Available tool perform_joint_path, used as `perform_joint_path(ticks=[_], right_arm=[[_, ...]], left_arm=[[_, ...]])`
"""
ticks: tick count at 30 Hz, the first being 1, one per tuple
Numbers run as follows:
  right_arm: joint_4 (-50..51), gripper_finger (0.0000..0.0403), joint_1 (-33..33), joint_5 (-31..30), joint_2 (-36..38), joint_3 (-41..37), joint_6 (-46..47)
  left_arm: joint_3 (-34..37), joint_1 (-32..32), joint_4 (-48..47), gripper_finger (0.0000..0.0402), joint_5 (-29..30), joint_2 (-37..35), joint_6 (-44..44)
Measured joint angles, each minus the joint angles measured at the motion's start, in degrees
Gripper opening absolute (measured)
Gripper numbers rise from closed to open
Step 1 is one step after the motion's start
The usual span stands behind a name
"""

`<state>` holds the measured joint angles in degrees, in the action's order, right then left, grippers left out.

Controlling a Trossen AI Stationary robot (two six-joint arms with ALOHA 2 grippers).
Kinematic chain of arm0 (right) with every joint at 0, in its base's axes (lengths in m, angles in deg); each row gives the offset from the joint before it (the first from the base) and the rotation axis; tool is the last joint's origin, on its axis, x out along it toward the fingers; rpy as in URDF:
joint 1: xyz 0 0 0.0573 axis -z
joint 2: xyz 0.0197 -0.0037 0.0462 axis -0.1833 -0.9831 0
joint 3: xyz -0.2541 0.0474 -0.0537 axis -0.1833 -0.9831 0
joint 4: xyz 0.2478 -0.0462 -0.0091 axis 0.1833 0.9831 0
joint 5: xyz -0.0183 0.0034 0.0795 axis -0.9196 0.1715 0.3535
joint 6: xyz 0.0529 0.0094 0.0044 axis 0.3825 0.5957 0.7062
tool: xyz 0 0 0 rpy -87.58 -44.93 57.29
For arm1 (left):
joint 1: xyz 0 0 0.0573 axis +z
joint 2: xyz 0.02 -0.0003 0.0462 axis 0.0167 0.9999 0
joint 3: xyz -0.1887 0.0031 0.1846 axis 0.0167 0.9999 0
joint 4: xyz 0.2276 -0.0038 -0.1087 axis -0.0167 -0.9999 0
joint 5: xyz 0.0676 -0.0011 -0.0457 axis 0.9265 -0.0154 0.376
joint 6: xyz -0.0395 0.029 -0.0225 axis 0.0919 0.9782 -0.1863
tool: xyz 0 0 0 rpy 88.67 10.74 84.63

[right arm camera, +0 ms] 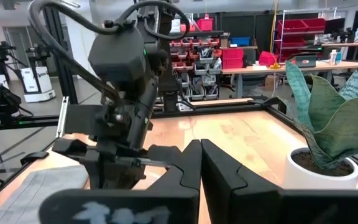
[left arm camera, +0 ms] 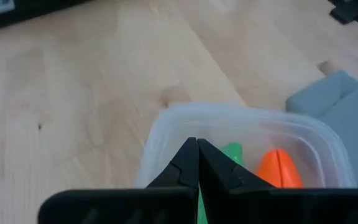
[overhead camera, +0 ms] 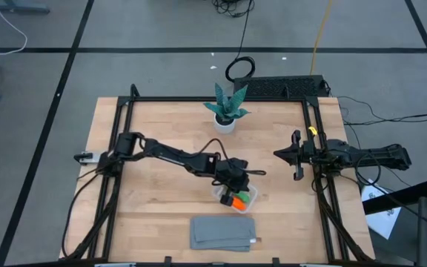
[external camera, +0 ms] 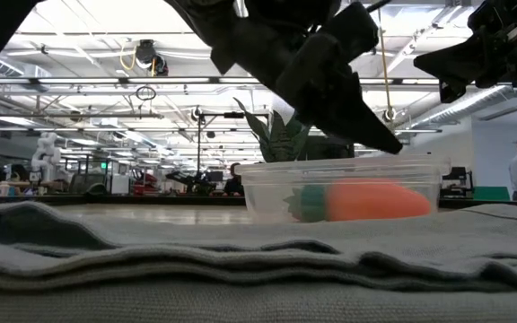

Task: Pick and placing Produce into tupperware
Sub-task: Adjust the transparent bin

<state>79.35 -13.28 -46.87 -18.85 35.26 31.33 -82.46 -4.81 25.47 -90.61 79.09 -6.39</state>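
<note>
**Left hand over the box, produce going in**

Left hand [overhead camera: 233, 191] hangs just above the tupperware [overhead camera: 247, 202], and in its own wrist view you see the two fingers [left arm camera: 188, 163] pressed together with nothing between them. That closed, empty pose directly over the opening suggests to you a drop already made, or a pause before pulling away.

Look into the box: the orange carrot [external camera: 366, 199] lies on its side on the floor of the container, green top pointing left in the low view. The green piece [left arm camera: 233, 153] rests beside it, also inside. You cannot find the small reddish berry in any view; it may be hidden under the hand or simply too small to make out, so treat it as unaccounted for.

The tupperware sits on the near middle of the bench [overhead camera: 154, 126], just beyond the grey folded cloth [overhead camera: 223, 233], within easy reach of the left arm.

Your right hand [overhead camera: 296, 165] waits well off to the right, near the frame rail, fingers closed and holding nothing. The potted plant [overhead camera: 227, 108] stands at the far edge, well clear of the work.
</note>
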Motion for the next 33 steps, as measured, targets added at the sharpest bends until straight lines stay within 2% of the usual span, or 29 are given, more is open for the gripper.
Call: perform_joint_path(ticks=[6, 10, 15, 22, 33], right_arm=[[0.0, 0.0, 0.0, 0.0, -0.1, 0.0, -0.1], [0.0, 0.0, 0.0, 0.0, -0.1, 0.0, -0.1], [0.0, 0.0, 0.0, 0.0, -0.1, 0.0, 0.0], [0.5, 0.0, 0.0, 0.0, -0.1, 0.0, 0.0], [0.5, 0.0, 0.0, 0.0, -0.1, 0.0, -0.1]], left_arm=[[0.0, 0.0, -0.3, 0.0, 0.2, 0.2, 0.5], [0.0, 0.2, -1.1, 0.0, 5.0, 0.2, 2.0], [0.0, 2.4, -3.4, 0.0, 8.1, -1.4, 3.2], [0.0, 6.6, -7.4, 0.0, 8.5, -1.4, 1.5], [0.0, 6.7, -13.6, 0.0, 8.7, -1.4, 0.9]])
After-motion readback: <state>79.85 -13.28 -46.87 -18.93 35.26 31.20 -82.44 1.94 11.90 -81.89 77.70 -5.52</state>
